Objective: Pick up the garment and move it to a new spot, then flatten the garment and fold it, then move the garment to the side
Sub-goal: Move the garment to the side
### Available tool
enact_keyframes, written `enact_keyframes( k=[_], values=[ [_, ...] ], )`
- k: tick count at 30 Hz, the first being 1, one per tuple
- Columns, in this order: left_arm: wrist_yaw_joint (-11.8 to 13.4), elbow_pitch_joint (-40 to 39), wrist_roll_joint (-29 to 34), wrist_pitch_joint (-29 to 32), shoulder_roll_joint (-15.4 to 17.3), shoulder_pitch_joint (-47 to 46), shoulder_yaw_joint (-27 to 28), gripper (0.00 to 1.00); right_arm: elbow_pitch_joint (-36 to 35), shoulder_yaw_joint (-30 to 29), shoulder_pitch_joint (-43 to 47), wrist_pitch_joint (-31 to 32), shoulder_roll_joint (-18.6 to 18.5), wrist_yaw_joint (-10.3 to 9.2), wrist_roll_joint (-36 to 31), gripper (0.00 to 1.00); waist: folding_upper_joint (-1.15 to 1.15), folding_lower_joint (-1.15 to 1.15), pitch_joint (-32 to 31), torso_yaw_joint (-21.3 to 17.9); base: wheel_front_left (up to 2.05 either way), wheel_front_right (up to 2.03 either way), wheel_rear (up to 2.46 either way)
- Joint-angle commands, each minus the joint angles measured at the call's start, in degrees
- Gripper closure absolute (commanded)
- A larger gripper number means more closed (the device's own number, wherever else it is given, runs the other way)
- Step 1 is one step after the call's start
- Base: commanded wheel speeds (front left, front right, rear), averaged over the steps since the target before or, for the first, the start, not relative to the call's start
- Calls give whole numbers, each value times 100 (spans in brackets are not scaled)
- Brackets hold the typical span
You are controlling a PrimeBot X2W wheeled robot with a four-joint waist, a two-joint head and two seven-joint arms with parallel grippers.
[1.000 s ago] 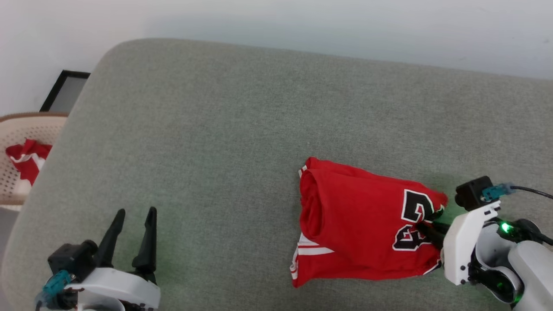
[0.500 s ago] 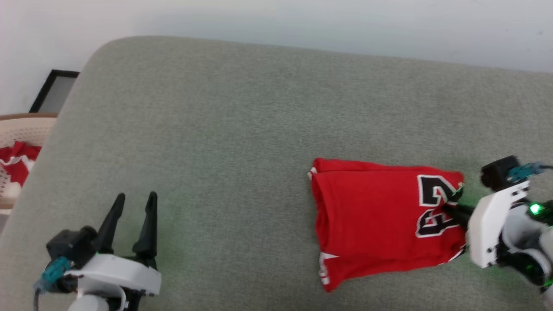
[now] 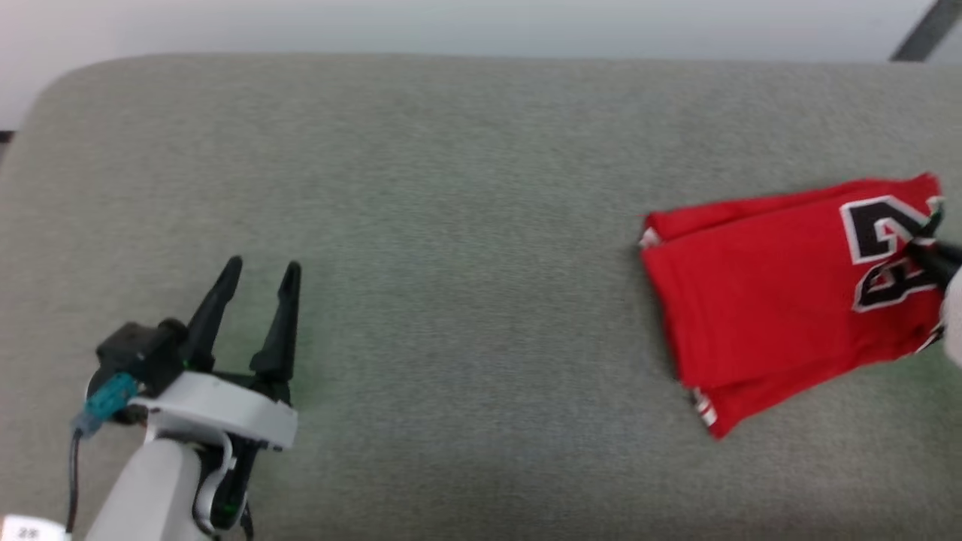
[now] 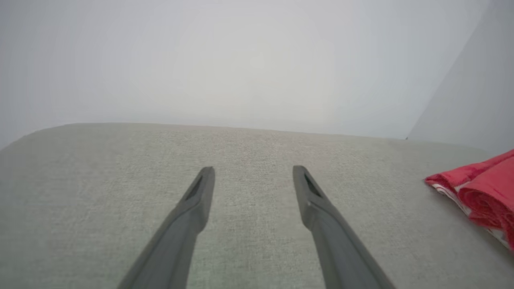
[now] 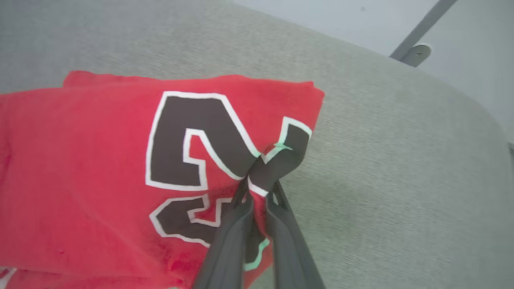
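The garment (image 3: 782, 293), a folded red jersey with a black white-outlined 23, lies at the right of the grey-green cushion (image 3: 451, 225). My right gripper (image 3: 928, 248) at the head view's right edge is shut on the garment's edge by the number. In the right wrist view the right gripper (image 5: 257, 188) pinches a bunched fold of the garment (image 5: 88, 160). My left gripper (image 3: 259, 274) stands open and empty over the cushion at the lower left. The left wrist view has its fingers (image 4: 196, 200) spread, with the garment's rolled edge (image 4: 482, 188) far off to the right.
A pale wall (image 3: 481, 22) runs behind the cushion. A grey metal strut (image 5: 421, 28) with a round foot stands past the cushion's far right corner. The cushion's edges curve down at left and back.
The head camera has swung right, and the basket and dark frame at the left have left the picture. The right gripper has dragged the garment right and farther back. The left gripper stays open.
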Motion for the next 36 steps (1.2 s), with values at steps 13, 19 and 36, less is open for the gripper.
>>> enact_keyframes(
  k=[13,19,36],
  values=[
    [-16,99,-144,3,334,-967,-655,0,892,300,-1096,-1071,-651,-12,-513,100,0,0,801,-1143,0,0,0],
    [-16,146,-189,3,451,-1329,-951,0,1601,493,-1560,-1632,-786,-12,-787,100,0,0,1070,-1344,0,0,0],
    [-16,143,-298,3,653,-1849,-1422,0,3508,883,-2604,-2713,-635,-12,-1902,100,0,0,1557,-1393,0,0,0]
  ],
)
